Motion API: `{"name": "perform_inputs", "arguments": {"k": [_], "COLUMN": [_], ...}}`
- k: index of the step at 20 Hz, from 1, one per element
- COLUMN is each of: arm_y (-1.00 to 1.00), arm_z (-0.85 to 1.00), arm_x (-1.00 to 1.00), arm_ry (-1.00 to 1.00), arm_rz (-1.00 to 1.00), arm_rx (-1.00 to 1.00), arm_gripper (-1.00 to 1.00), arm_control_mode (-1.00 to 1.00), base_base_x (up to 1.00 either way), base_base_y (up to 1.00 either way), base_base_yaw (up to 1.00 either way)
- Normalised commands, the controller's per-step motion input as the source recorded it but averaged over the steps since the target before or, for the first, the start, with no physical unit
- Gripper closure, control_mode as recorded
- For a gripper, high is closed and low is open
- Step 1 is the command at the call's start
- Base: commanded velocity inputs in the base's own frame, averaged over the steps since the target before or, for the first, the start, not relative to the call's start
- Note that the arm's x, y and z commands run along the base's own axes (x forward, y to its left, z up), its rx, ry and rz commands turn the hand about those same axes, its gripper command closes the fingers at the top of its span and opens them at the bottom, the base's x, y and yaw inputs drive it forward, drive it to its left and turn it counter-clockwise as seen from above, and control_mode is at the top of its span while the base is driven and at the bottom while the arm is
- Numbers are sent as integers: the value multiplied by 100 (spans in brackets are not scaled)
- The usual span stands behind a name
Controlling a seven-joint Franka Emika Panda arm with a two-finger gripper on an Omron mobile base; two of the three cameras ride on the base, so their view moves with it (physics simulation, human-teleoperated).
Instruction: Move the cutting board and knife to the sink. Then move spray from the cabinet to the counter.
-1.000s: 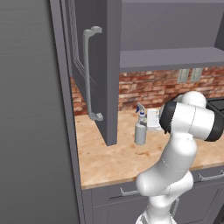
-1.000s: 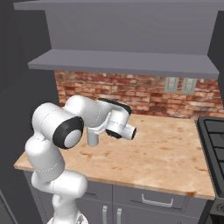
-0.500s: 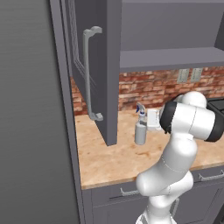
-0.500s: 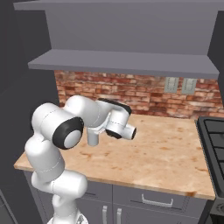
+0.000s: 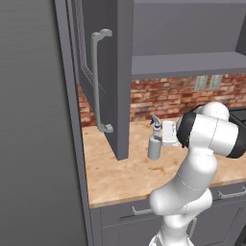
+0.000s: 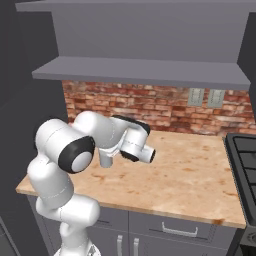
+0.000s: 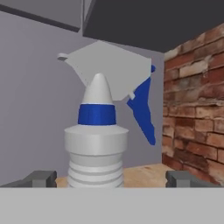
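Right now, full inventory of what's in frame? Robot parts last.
spray: 1, pale grey bottle, white trigger head, blue trigger and collar, upright on the counter beside the open cabinet door
counter: 1, light beige wood grain, runs along the brick wall
cabinet: 1, dark grey, door open, long pale grey bar handle
shelf: 1, grey, above the counter
brick wall: 1, red-brown, behind the counter
wall outlets: 2, pale grey, on the brick wall
stove: 1, black, right end of the counter
drawer fronts: grey, short handles, below the counter
gripper: 1, dark tips, jaws open either side of the spray
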Motion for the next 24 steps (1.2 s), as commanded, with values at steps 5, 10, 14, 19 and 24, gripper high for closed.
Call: {"name": "perform_inputs", "arguments": {"k": [5,10,14,19,24], "arm_y": [0,1,2,0,0], "arm_z": [-1,0,0,1,8], "arm_x": [0,0,0,0,-3], "arm_ry": [-1,0,0,0,0], "arm_rz": [0,0,-1,-1,-3], "arm_rx": [0,0,0,0,0], "arm_gripper": [-100,-100,-100,-100,-100], "arm_control_mode": [-100,-100,-100,-100,-100], "base_base_x": [0,0,0,0,0], "base_base_y": [0,0,0,0,0], "base_base_yaw": [0,0,0,0,0]}}
